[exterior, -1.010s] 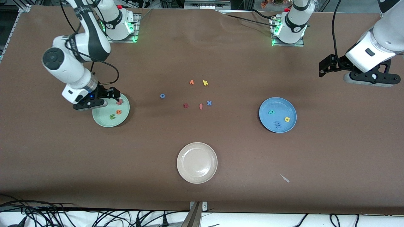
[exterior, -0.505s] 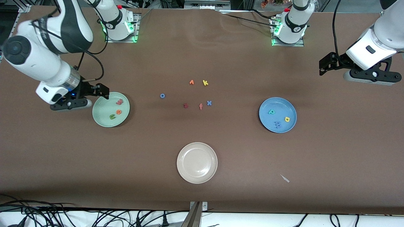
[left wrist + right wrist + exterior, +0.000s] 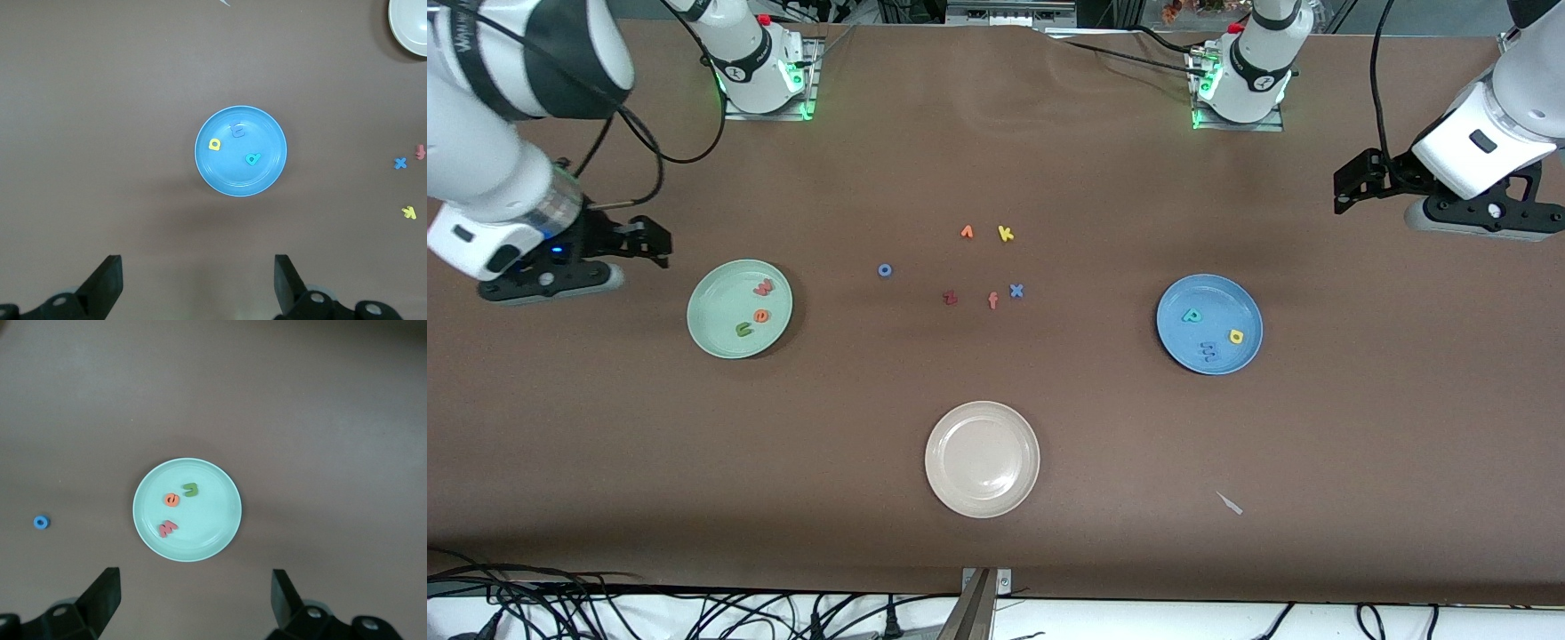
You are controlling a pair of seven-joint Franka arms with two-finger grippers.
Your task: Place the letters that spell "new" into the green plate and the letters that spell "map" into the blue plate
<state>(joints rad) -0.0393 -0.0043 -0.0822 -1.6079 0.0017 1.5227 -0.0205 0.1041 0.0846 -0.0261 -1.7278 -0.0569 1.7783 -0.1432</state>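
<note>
The green plate (image 3: 720, 333) (image 3: 213, 493) holds the pink-red w (image 3: 763, 287) (image 3: 167, 529), the orange e (image 3: 760, 315) (image 3: 171, 499) and the olive-green n (image 3: 743, 330) (image 3: 191, 489). On the blue plate (image 3: 1232, 307) (image 3: 227, 173) lie the teal p (image 3: 1191, 316) (image 3: 252, 159), the blue m (image 3: 1209, 350) (image 3: 237, 131) and the yellow a (image 3: 1236, 336) (image 3: 214, 144). My right gripper (image 3: 649, 238) (image 3: 193, 600) hangs open and empty above the table at the right arm's end, beside the green plate. My left gripper (image 3: 1352, 182) (image 3: 198, 283) is open and empty, up over the left arm's end.
A cream-white plate (image 3: 960, 480) lies nearer the front camera, midway along the table. Loose letters lie in the middle: a blue o (image 3: 885, 270), an orange letter (image 3: 967, 232), a yellow k (image 3: 1005, 234), a dark red z (image 3: 950, 298), a salmon f (image 3: 992, 300), a blue x (image 3: 1016, 290). A small scrap (image 3: 1230, 504) lies by the front edge.
My right gripper has risen from over the green plate's rim and drawn away toward the right arm's end of the table. The left gripper has barely shifted. The letters stay put.
</note>
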